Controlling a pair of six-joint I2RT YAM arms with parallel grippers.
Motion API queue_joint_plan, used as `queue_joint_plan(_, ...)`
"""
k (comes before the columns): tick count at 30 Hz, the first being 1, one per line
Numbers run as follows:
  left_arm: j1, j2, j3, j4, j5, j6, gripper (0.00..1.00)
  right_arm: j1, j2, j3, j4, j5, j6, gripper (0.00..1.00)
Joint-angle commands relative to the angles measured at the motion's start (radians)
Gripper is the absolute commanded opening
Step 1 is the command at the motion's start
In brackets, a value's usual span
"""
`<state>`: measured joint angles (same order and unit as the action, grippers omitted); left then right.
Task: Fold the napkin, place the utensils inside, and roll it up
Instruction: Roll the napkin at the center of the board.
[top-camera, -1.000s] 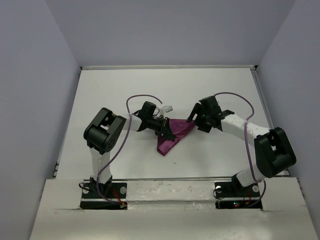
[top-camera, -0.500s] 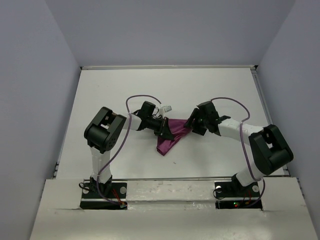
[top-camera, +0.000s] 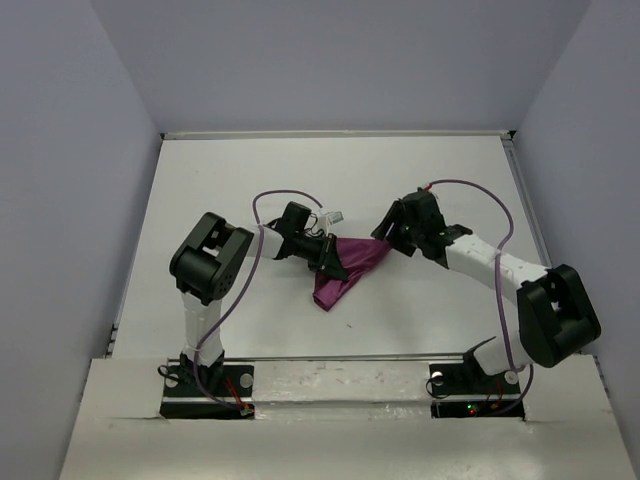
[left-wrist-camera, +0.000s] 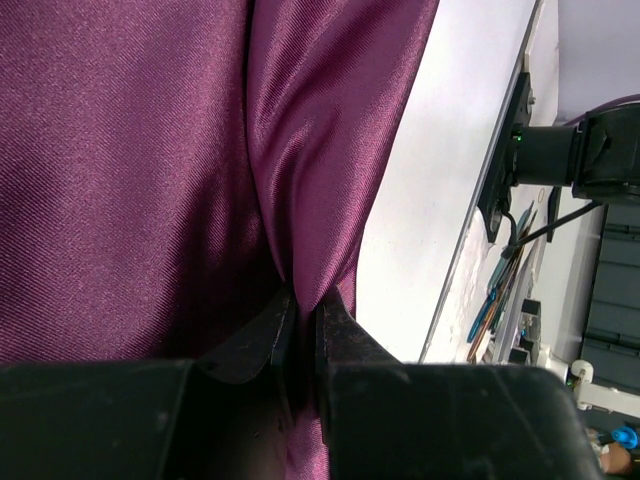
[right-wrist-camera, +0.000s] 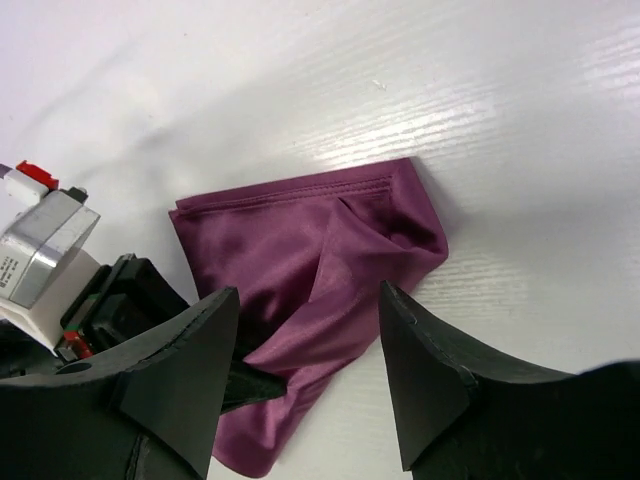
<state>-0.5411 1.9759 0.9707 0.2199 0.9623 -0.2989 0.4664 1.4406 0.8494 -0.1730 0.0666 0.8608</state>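
The plum-purple napkin lies bunched in the middle of the white table, tapering to a point toward the near edge. My left gripper is shut on a raised fold of it; in the left wrist view the cloth fills much of the left half of the picture and the fold is pinched where the left gripper closes. My right gripper hangs open just over the napkin's right end. Seen from the right wrist, the napkin lies below the right gripper, with nothing between the fingers. The utensils are out of view.
Purple cables loop off both arms above the table. A white and silver block on the left wrist sits close to the napkin's left side. The table's right rim and back wall bound the surface.
The right gripper dipped toward the napkin's right end, then drew back a little, and its jaws narrowed somewhat. The right elbow swung outward. The left gripper and napkin have not moved.
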Motion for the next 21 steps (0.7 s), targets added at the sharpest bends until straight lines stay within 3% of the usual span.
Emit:
queue_joint_plan(1, 0.006, 0.064, -0.026, -0.094, -0.169, 0.058, 0.00, 0.006, 0.043, 0.051, -0.039, 0.035, -0.023, 0.63)
queue_joint_plan(14, 0.004, 0.060, -0.029, -0.093, -0.166, 0.060, 0.00, 0.006, 0.173, 0.108, -0.102, 0.055, 0.049, 0.80)
queue_joint_plan(21, 0.004, 0.061, -0.027, -0.093, -0.165, 0.061, 0.00, 0.006, 0.032, 0.048, -0.112, 0.151, 0.060, 0.90)
